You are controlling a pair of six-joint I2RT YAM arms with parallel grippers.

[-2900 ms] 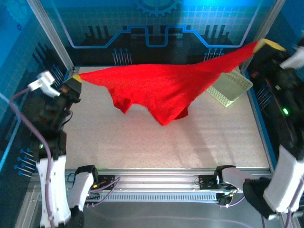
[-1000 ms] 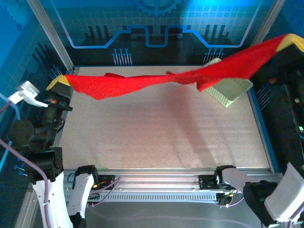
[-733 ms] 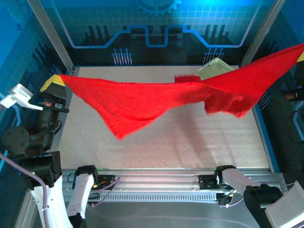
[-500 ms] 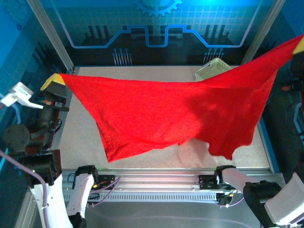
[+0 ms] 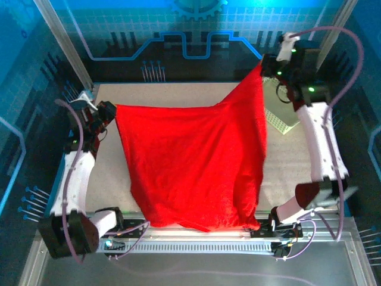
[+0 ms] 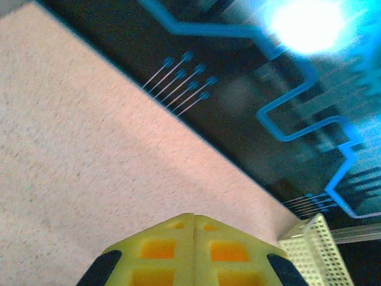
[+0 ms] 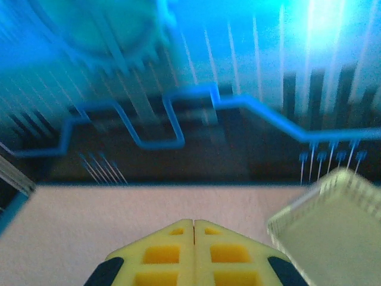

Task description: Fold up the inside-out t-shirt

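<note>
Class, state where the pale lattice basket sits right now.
In the top view, the basket sits at the far right of the table, beside the right arm, its left edge hidden behind the red t-shirt.

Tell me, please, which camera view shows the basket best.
The right wrist view: the basket sits large there, rim and lattice walls visible, though blurred and cropped. The top view shows a strip between the red shirt and the right arm. The left wrist view catches one corner.
</note>
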